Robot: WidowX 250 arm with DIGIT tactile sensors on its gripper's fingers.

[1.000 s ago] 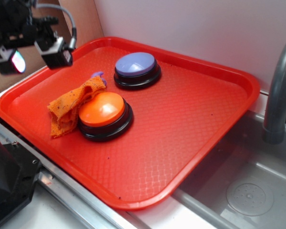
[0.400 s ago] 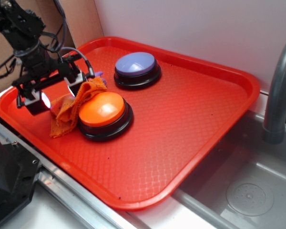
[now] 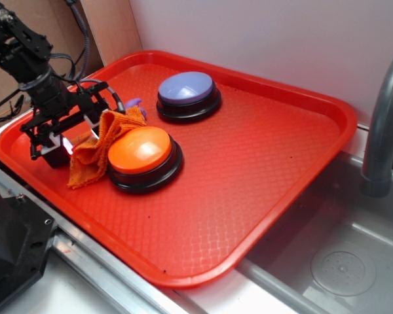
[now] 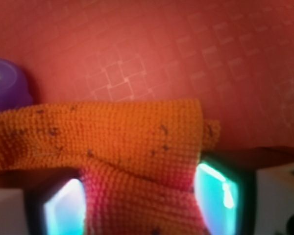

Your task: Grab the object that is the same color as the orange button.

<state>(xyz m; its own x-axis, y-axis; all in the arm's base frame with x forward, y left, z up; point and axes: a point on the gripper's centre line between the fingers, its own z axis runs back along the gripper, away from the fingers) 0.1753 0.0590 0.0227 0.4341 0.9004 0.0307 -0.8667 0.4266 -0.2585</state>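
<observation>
Gripper (image 3: 78,134) is down on the left part of the red tray (image 3: 262,170), right at the orange rag (image 3: 95,147). In the wrist view the jaws stand on either side of the rag (image 4: 132,147), one pad (image 4: 63,208) at lower left and one (image 4: 218,196) at lower right, with cloth filling the gap between them. Both pads seem to touch the cloth, but whether they are squeezing it tight cannot be told.

The rag is bunched and wrinkly with dark specks, lying on the tray floor just left of the orange button (image 3: 143,157), its near edge touching the button's black base. A small purple thing (image 3: 134,103) peeks out behind the rag; it also shows at the left edge of the wrist view (image 4: 7,88). The purple button (image 3: 188,95) sits farther back on the tray, apart from the orange one. To the right of the tray are a grey faucet (image 3: 383,131) and a metal sink (image 3: 340,255).
</observation>
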